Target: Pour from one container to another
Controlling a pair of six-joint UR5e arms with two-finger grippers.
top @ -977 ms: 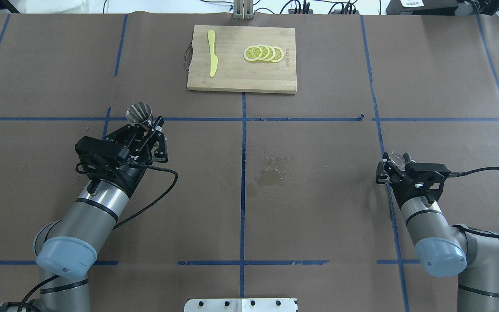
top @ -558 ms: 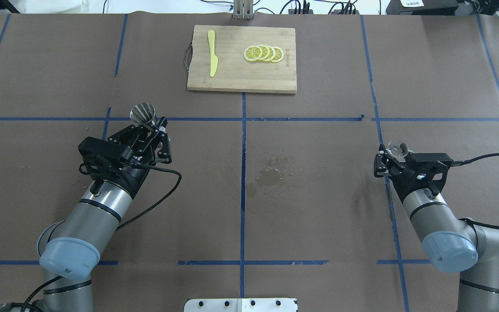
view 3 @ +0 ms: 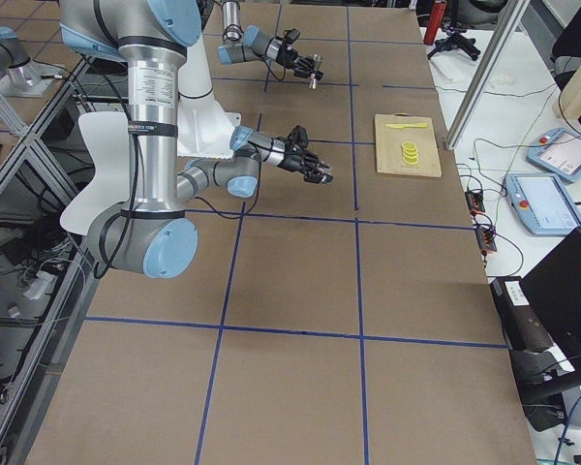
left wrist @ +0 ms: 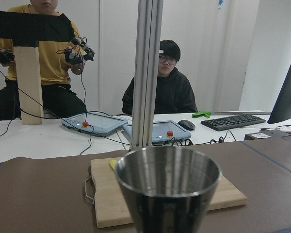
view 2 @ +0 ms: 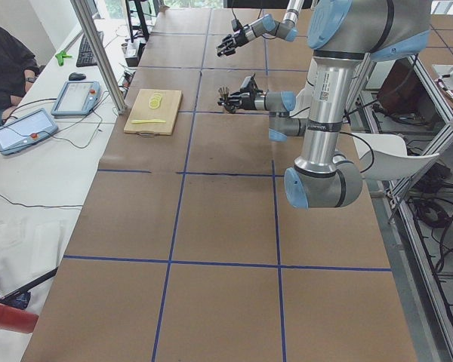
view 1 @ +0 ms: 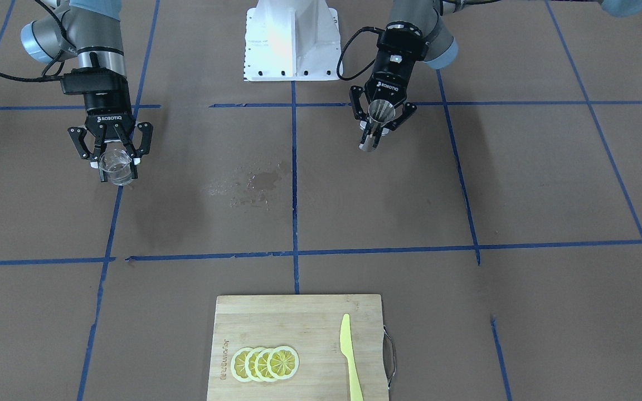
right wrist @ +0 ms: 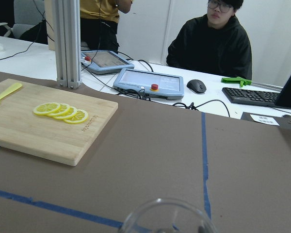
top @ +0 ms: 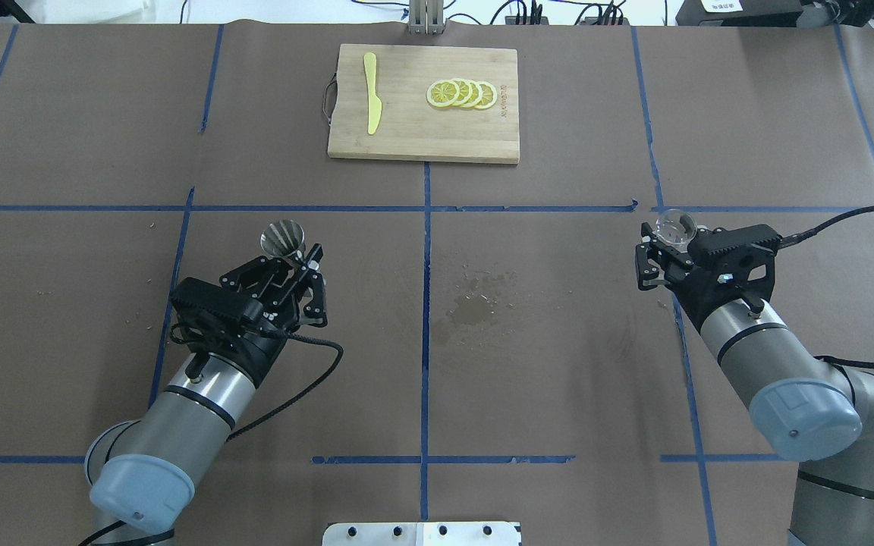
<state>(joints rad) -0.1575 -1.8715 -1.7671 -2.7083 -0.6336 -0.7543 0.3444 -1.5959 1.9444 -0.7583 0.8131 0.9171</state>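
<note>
A steel cup (top: 283, 239) is held upright off the table, and my left gripper (top: 299, 262) is shut on its lower part. In the front-facing view this cup (view 1: 379, 111) and the left gripper (view 1: 379, 127) appear on the right. The left wrist view shows the cup's rim and wall (left wrist: 167, 187) at the bottom middle. My right gripper (top: 661, 243) is shut on a clear glass (top: 674, 225), also lifted; in the front-facing view the glass (view 1: 116, 164) sits between the fingers of the right gripper (view 1: 117, 167). Only the glass rim (right wrist: 167, 218) shows in the right wrist view. The two containers are far apart.
A wet stain (top: 475, 303) marks the brown paper at the table's middle. At the far edge lies a wooden cutting board (top: 422, 140) with lemon slices (top: 462, 93) and a yellow knife (top: 371, 91). Operators and tablets are beyond the far edge.
My left gripper carried the steel cup to the right and back toward the robot. My right gripper carried the glass forward and slightly left. Both stayed shut.
</note>
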